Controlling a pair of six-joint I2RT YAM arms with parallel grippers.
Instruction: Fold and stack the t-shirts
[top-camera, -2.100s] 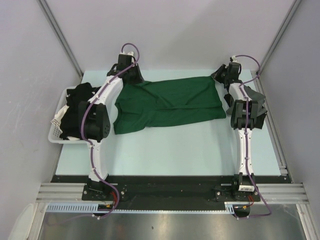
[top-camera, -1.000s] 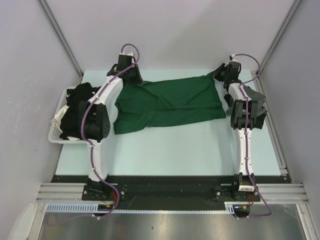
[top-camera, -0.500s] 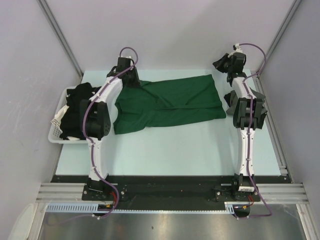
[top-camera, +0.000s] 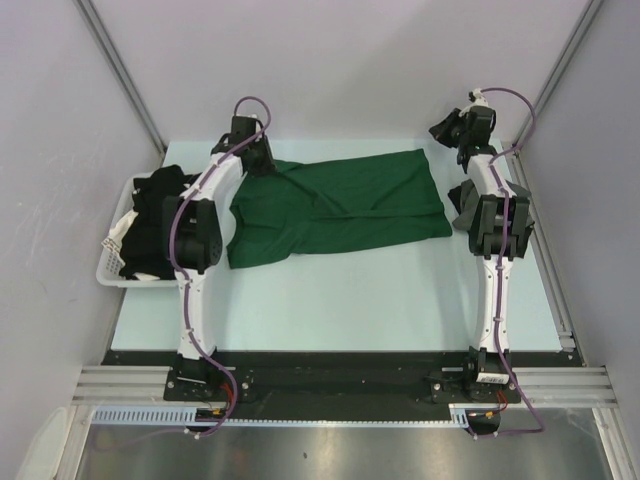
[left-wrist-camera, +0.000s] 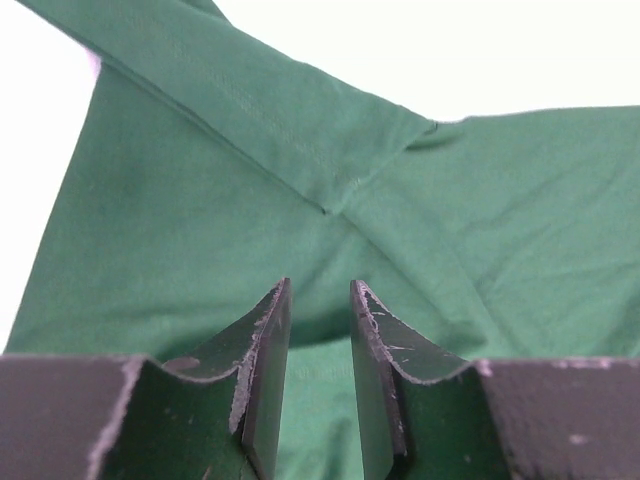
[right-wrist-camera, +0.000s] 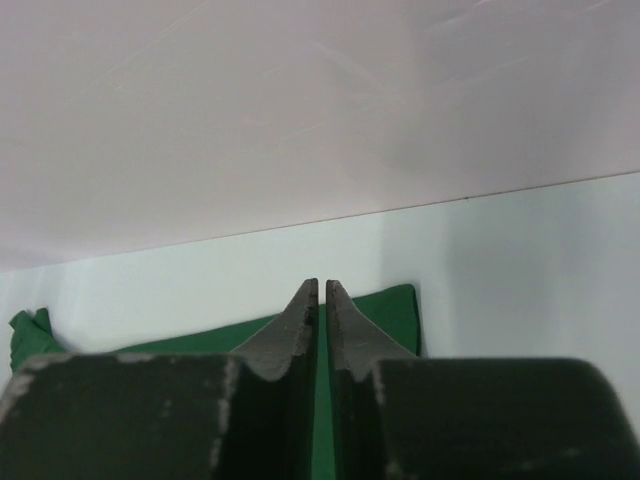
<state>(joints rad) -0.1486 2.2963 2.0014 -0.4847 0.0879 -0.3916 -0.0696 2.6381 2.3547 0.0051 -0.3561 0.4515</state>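
Pale walls close in a light blue-green table (top-camera: 330, 300), with both arms reaching from its near edge to its far edge. Between the two grippers lies the dark green t-shirt (top-camera: 340, 205), spread flat crosswise. One end sits under the left gripper (top-camera: 262, 160). Its far corner at the other end lies just to the near-left of the right gripper (top-camera: 446, 128) and apart from it.

Out to the left of the left gripper, and nearer the base, a white slatted basket (top-camera: 110, 262) stands at the table's edge. A heap of black t-shirts (top-camera: 150, 215) fills it. On the near side of the right gripper, a grey cloth (top-camera: 461, 200) shows beside that arm's elbow, mostly hidden by the arm, so its shape cannot be told.

The left wrist view looks down on green fabric. The left gripper's fingers (left-wrist-camera: 265, 350) are parted with a clear gap and nothing is pinched between them, so the shirt is released. Just ahead of the fingertips a folded sleeve (left-wrist-camera: 280, 120) crosses the shirt at a slant, its stitched hem showing.

The right wrist view shows the right gripper raised above the table. Its fingers (right-wrist-camera: 300, 320) are parted by only a thin slit and grasp nothing. Below and beyond them the shirt's corner (right-wrist-camera: 390, 315) lies flat on the table.
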